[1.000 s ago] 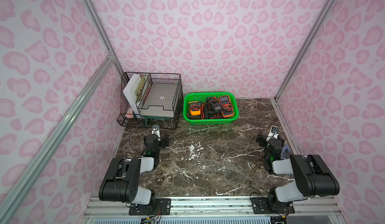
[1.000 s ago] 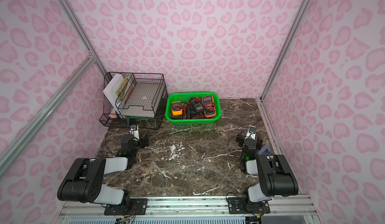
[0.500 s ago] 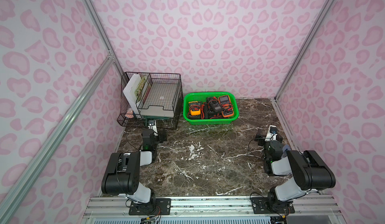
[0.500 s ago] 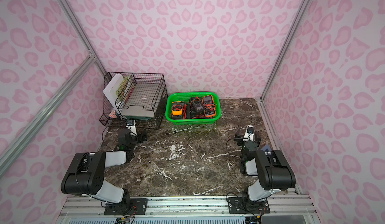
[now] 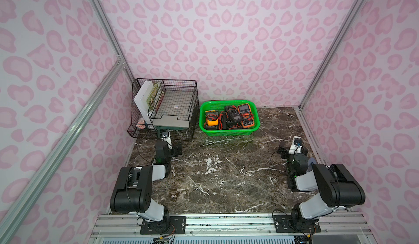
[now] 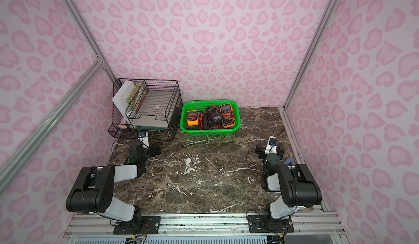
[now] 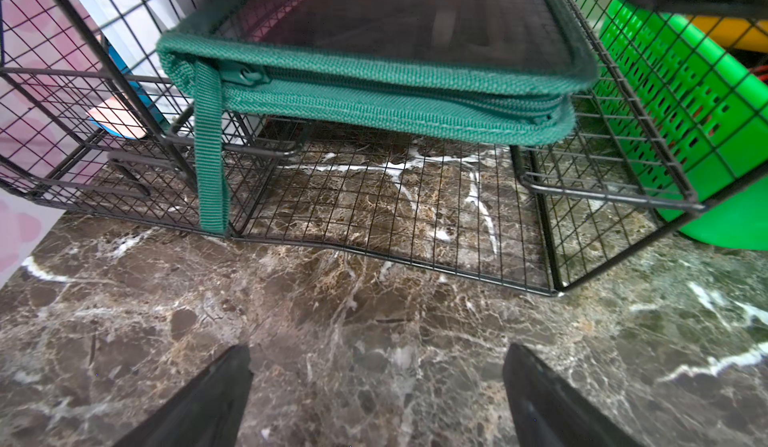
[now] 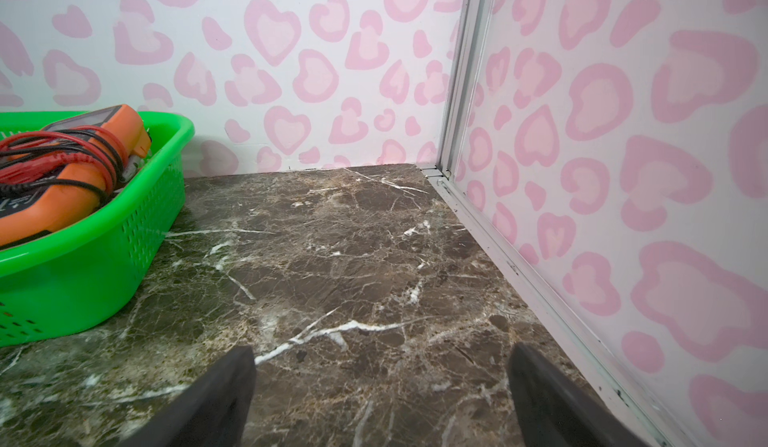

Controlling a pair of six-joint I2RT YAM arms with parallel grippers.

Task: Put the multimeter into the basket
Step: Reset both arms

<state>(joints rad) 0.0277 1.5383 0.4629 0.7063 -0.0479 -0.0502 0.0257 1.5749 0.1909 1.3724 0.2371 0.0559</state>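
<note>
The bright green basket (image 5: 229,132) (image 6: 209,132) stands at the back of the marble table. Inside it lie a yellow multimeter (image 5: 212,120) (image 6: 192,120), a black one (image 5: 234,116) (image 6: 214,116) and an orange one (image 5: 246,115) (image 6: 227,115), tangled in red and black leads. My left gripper (image 7: 378,382) (image 5: 167,145) is open and empty, low over the table in front of the wire rack. My right gripper (image 8: 382,382) (image 5: 293,149) is open and empty near the right wall, with the basket (image 8: 83,266) and the orange multimeter (image 8: 62,191) off to its side.
A black wire-grid desk rack (image 5: 172,109) (image 7: 395,224) stands at the back left beside the basket (image 7: 681,104). It holds papers, a tray and a green zip pouch (image 7: 374,91). Aluminium frame rails run along the pink patterned walls.
Both arms shifted only slightly. The left gripper edged a little closer to the rack. Both grippers stayed open and the multimeters did not move.
</note>
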